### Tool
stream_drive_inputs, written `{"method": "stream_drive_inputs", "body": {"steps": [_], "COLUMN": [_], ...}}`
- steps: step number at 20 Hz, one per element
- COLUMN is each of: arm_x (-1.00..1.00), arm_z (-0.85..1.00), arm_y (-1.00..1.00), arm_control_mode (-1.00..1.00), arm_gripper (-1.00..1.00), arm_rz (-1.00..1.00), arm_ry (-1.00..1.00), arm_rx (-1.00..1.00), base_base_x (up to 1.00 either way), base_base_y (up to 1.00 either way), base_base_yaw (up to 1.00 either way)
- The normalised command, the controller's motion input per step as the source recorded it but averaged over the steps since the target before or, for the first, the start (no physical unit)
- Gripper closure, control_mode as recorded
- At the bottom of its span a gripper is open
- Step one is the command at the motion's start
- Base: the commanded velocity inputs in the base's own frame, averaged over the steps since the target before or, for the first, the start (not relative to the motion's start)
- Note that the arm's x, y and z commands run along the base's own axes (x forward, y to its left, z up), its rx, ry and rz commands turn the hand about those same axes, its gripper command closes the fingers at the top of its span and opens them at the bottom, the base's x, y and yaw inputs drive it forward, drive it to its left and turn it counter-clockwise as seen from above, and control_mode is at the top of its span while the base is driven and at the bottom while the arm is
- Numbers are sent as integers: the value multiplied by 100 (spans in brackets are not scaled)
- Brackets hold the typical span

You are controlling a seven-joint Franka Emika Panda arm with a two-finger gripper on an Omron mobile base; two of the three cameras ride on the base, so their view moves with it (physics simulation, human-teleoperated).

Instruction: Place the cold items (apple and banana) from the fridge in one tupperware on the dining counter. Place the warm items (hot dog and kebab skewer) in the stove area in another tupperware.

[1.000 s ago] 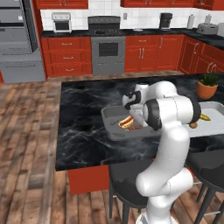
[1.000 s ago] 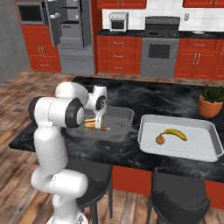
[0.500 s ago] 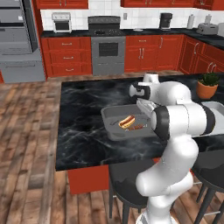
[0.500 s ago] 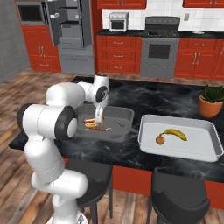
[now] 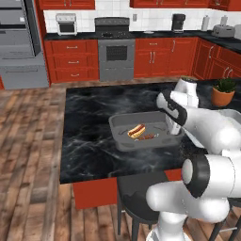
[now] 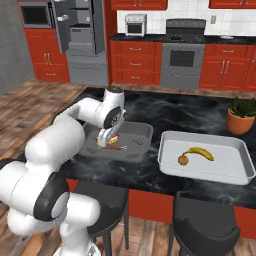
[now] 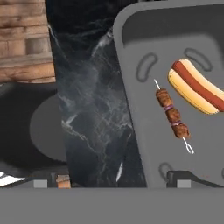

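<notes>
fingers point(image 6: 106, 144) open w/ nothing held, over lower edge of small dark grey tupperware point(image 6: 141, 145) at frame centre on black marble table point(image 6: 200, 117); hot dog in bun point(image 7: 197, 86) & brown kebab skewer point(image 7: 173, 116) lie in it up-right of fingertips, long axes diagonal; apple point(image 6: 183, 160) & banana point(image 6: 202, 152) in pale tupperware point(image 6: 235, 148), right.

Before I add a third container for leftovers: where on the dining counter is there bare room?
The black counter is bare left of and behind the dark tupperware holding the hot dog and skewer. The right end is crowded: light tupperware, potted plant.
</notes>
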Motion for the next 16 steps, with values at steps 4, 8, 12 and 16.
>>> {"method": "stream_drive_inputs", "body": {"steps": [4, 8, 12, 16], "arm_x": [-88, -80, -74, -80], "arm_z": [50, 54, 61, 55], "arm_y": [13, 16, 19, 12], "arm_control_mode": [-100, -100, -100, -100], "arm_gripper": [-100, -100, -100, -100], "arm_rz": [-48, -45, -41, -38], "arm_ry": [-21, -20, -21, -26], "arm_rx": [1, 0, 0, 0], "base_base_x": [0, 0, 0, 0], "base_base_y": [0, 0, 0, 0], "base_base_yaw": [0, 0, 0, 0]}}
